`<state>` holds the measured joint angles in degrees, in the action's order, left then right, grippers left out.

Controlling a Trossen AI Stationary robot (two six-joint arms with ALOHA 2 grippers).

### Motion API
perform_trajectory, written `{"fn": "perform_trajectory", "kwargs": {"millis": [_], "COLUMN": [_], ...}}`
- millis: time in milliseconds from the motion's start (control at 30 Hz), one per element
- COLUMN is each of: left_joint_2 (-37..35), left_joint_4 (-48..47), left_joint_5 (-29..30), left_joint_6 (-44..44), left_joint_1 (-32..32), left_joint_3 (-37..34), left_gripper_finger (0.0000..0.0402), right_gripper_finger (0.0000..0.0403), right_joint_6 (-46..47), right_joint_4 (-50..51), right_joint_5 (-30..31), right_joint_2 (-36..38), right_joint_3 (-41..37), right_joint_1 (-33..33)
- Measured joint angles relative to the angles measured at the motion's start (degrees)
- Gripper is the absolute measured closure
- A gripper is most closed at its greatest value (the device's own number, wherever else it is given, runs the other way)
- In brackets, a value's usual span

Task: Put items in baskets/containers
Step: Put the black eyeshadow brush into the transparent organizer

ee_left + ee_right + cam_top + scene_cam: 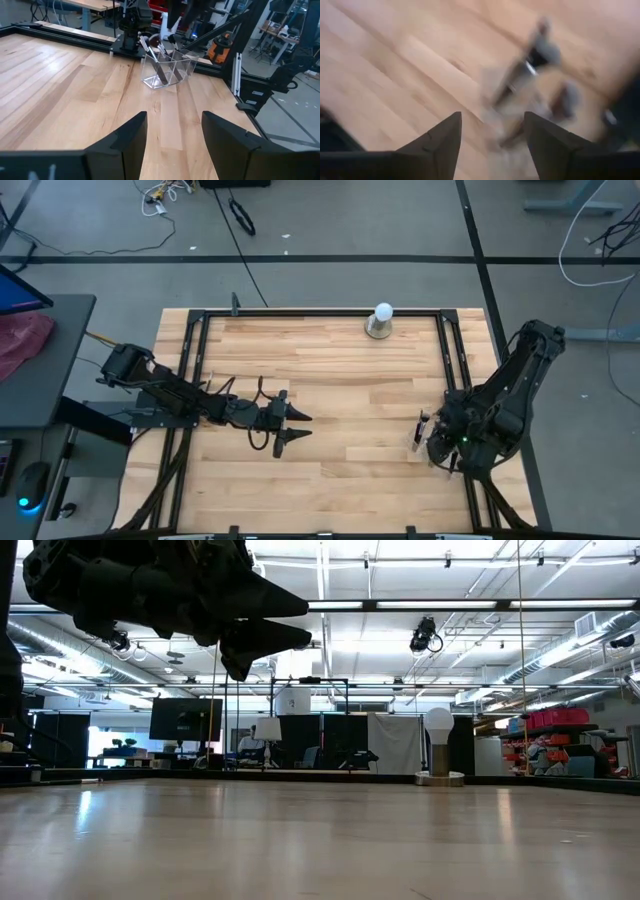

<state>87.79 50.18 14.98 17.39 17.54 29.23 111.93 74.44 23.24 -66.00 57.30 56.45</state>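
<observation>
The clear plastic organiser (167, 74) stands on the wood near the table's right edge, with several dark-handled brushes (150, 47) leaning upright in its compartments. It shows small in the high view as the organiser (421, 430) and blurred in the right wrist view as the organiser (525, 95). My right gripper (492, 137) hovers just beside and above it with its fingers open, and it is also visible from above (438, 448). My left gripper (305, 426) is open over the table's middle, pointing toward the organiser and held well above the wood (290, 625). I see no brushes lying loose on the table.
A white ball on a round metal base (381, 321) stands at the far edge, also seen in the low view (438, 745). Black frame rails (200, 370) run along the table's sides. Bare wood (360, 410) lies between the two grippers.
</observation>
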Motion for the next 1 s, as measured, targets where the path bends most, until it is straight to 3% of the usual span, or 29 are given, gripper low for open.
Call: {"fn": "perform_trajectory", "kwargs": {"millis": [100,200,300,433,600,833,1000], "left_joint_2": [0.0,-0.49,-3.01,-8.59,-17.4,-26.57,-28.68], "left_joint_4": [-0.01,-1.09,-4.5,-12.37,-29.31,-57.22,-78.13], "left_joint_5": [0.0,-0.02,0.08,0.66,5.77,20.04,21.51], "left_joint_6": [-0.04,-0.07,-0.04,0.26,3.9,17.88,36.08], "left_joint_1": [0.0,0.0,-0.19,-0.33,-0.28,-0.59,-4.59], "left_joint_3": [0.0,0.0,0.02,0.02,0.02,0.02,0.02], "left_gripper_finger": [0.0205,0.0205,0.0205,0.0205,0.0205,0.0205,0.0205], "right_gripper_finger": [0.0191,0.0194,0.0198,0.0204,0.0213,0.0223,0.0229], "right_joint_6": [-5.88,-17.9,-33.25,-58.17,-80.9,-91.75,-92.25], "right_joint_4": [-3.6,-11.54,-22.91,-42.22,-59.6,-72.05,-78.58], "right_joint_5": [9.27,17.67,20.82,20.65,14.48,9.95,6.04], "right_joint_2": [0.15,0.08,-0.44,-2.0,-5.92,-14.42,-22.33], "right_joint_3": [1.18,1.16,0.59,-0.48,-0.7,-0.77,-0.79], "right_joint_1": [-0.08,-1.35,-4.3,-9.25,-16.19,-25.85,-30.04]}}
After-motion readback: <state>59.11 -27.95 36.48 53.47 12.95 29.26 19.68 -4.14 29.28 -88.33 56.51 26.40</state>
